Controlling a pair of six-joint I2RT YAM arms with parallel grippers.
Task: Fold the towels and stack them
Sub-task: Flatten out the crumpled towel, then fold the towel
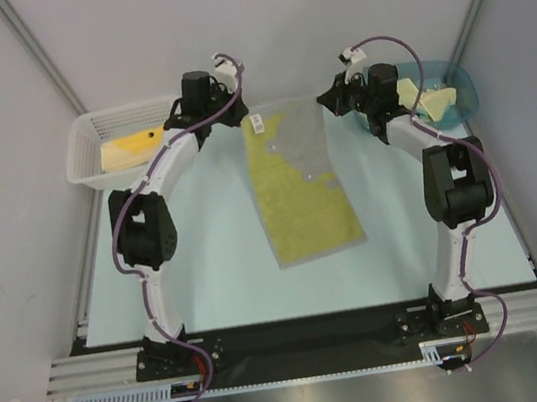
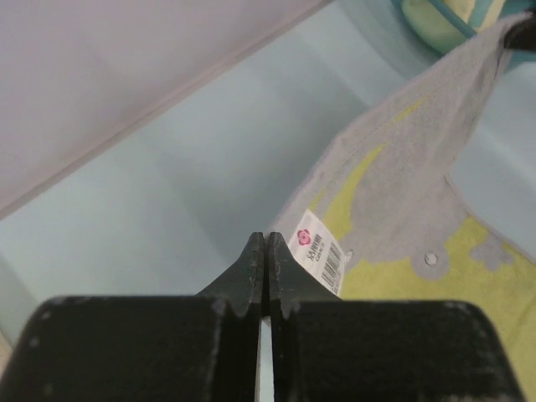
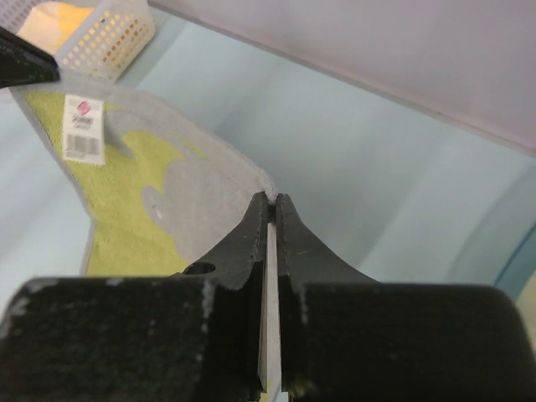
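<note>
Left gripper (image 2: 265, 244) and right gripper (image 3: 270, 201) are both pinched tight, one on each far corner of the grey-and-green towel (image 1: 308, 195). The rest of it hangs down toward the near side, with only the near part flat on the table. A basket (image 1: 79, 153) holding a yellow towel (image 1: 130, 151) sits far left, and a bin (image 1: 466, 90) with pale towels (image 1: 436, 100) sits far right.

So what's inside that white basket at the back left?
A yellow towel lies in the white basket, apparently folded. Whether more lie beneath it cannot be seen, and the left arm covers the basket's right end.
</note>
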